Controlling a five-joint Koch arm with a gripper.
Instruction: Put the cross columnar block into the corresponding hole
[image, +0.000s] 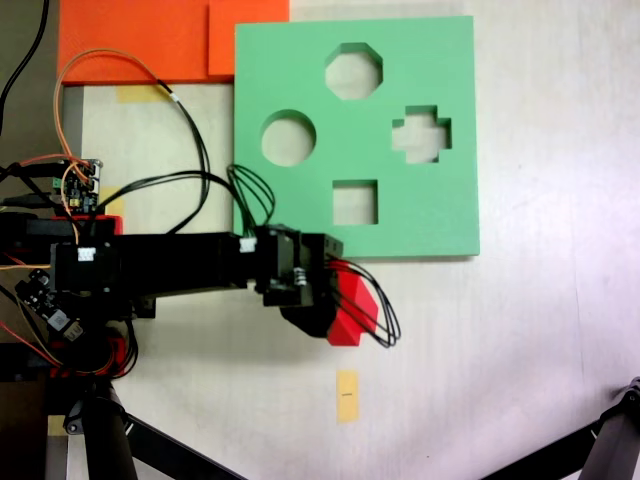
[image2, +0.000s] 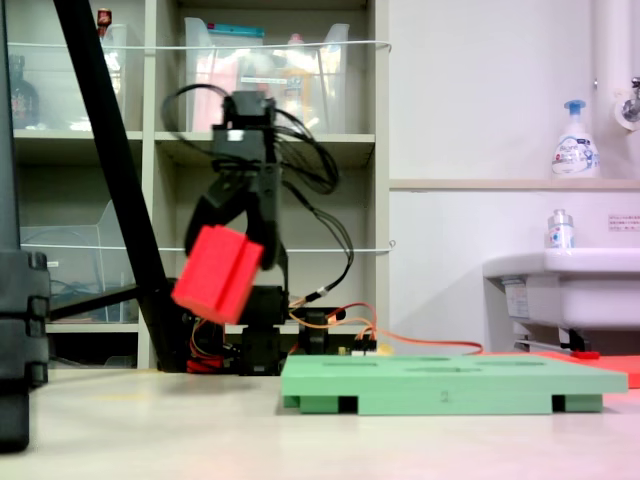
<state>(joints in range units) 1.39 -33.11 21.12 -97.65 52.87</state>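
A robot end effector grips a tilted red cross columnar block above the surface, at seven o'clock from the green board's cross-shaped hole.

Cross columnar block: red foam, matt, faces smooth. Green board: foam, matt, fine-grained, edges cleanly cut. Arm housing: black plastic, dull. Counter: pale, smooth, low sheen. Orange sheets: matt foam.
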